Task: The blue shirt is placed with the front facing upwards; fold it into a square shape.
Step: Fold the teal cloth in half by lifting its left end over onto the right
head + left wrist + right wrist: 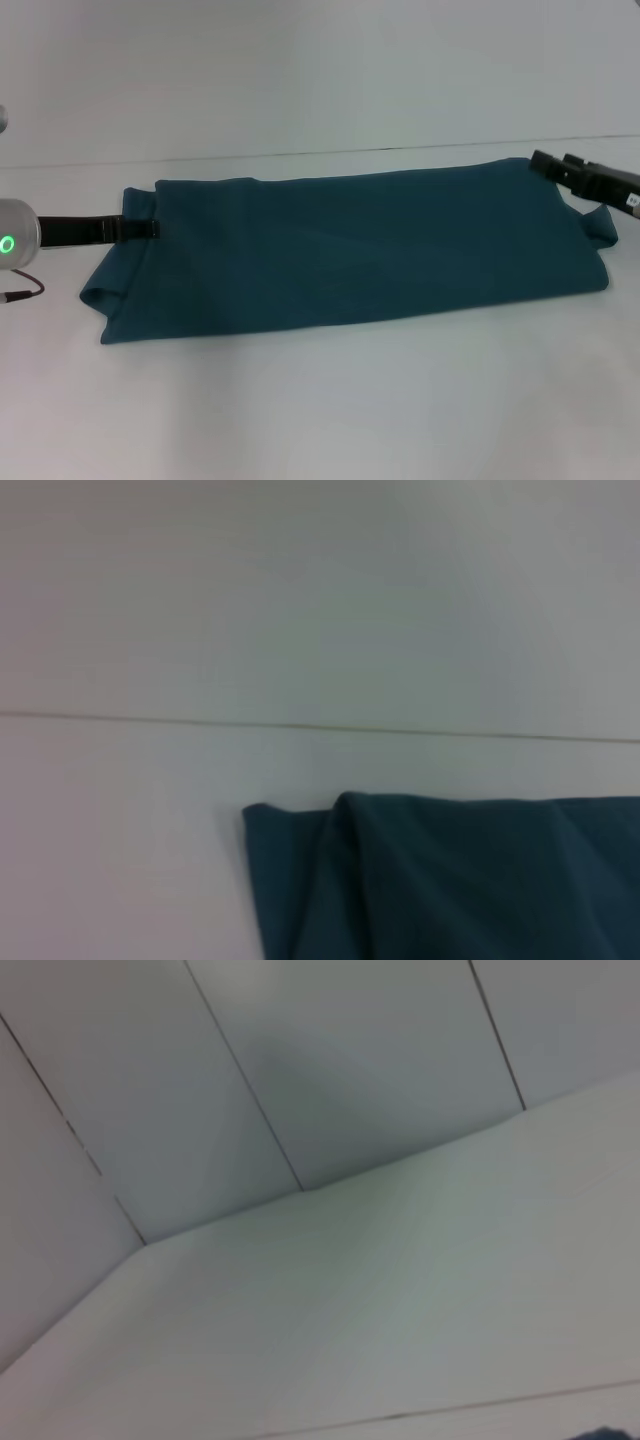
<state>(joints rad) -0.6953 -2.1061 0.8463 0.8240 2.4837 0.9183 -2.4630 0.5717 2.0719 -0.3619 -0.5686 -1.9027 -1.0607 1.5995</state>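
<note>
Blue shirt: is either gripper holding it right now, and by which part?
The left gripper is over the blue shirt's left end, the right gripper part open above its far right corner. Whether the left one actually pinches cloth cannot be told; the right one does not.

The head view looks forward and down across the white table (330,400); the left wrist view sits close over the folded teal-blue cotton shirt (450,880), which both share.

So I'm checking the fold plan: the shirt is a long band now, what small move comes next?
Probably carry one end across toward the other: the blue shirt lies as a wide strip, with the left tool and right tool at opposite ends.
</note>
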